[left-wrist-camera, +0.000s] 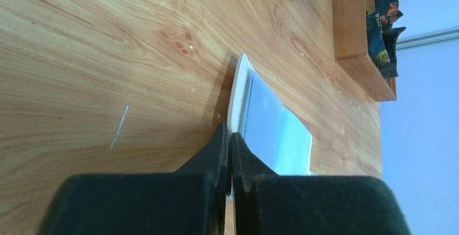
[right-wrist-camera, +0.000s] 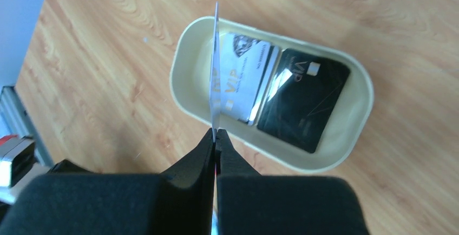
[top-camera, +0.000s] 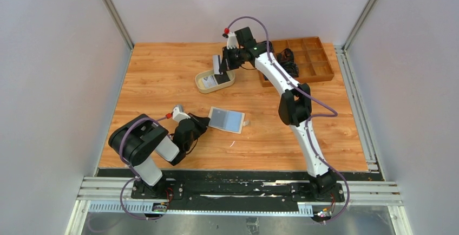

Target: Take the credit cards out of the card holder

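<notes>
The card holder [top-camera: 227,119] lies open and flat near the middle of the surface [top-camera: 162,83], a little toward the near edge. Its rim is cream and its inside pale blue-grey, one half darker than the other from above. No cards show in its pockets from these views.

The left gripper [left-wrist-camera: 230,135] is closed, its tips meeting right at the holder's left edge. I cannot tell whether that edge is nipped between them.

The right gripper [right-wrist-camera: 215,135] is clamped on a thin white card [right-wrist-camera: 215,56], held edge-on above an oval cream tray [right-wrist-camera: 354,121] that sits toward the far edge. In the tray lie a silver card printed "VIP" [right-wrist-camera: 241,78] and a black card [right-wrist-camera: 303,99], side by side and overlapping slightly.

A wooden compartment box [top-camera: 319,67] stands at the far right corner.
</notes>
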